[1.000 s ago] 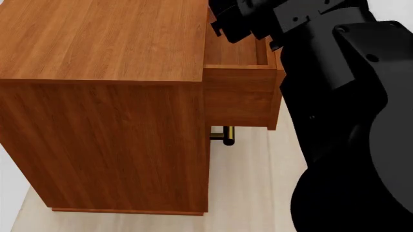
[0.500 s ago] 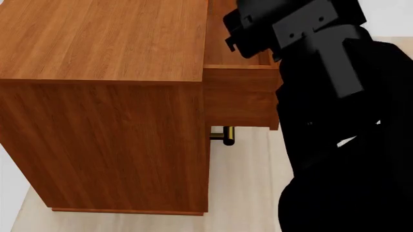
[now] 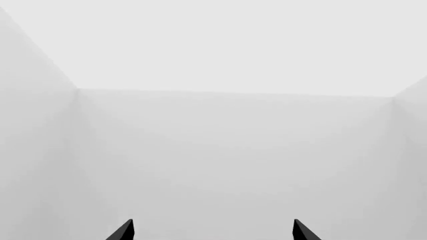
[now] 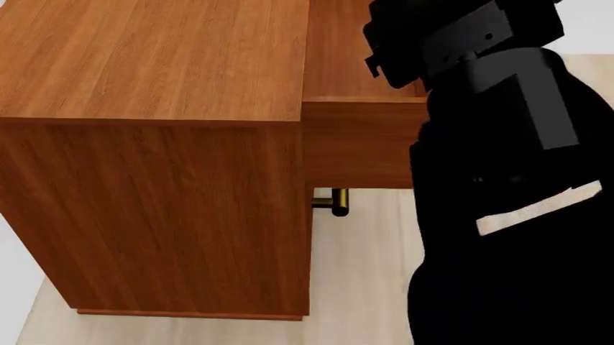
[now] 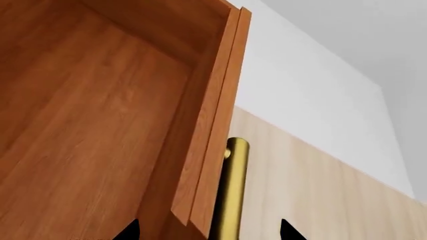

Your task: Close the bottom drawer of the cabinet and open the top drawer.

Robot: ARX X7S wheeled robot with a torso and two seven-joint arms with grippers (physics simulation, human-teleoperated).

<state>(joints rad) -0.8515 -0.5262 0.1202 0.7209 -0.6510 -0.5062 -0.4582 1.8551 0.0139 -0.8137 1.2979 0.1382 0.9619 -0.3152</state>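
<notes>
At the top drawer [image 4: 360, 136] front edge, right fingers [image 5: 130, 231] spread wide astride brass handle [image 5: 231, 190] (left fingers [image 3: 123, 232] wide too).

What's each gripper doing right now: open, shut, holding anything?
Left gripper: open, fingertips spread, holding nothing, facing blank walls.
Right gripper: open, fingertips either side of the top drawer front and its brass handle; contact cannot be told.

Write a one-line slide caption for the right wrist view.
Right gripper straddles the brass handle of the pulled-out top drawer.
</notes>
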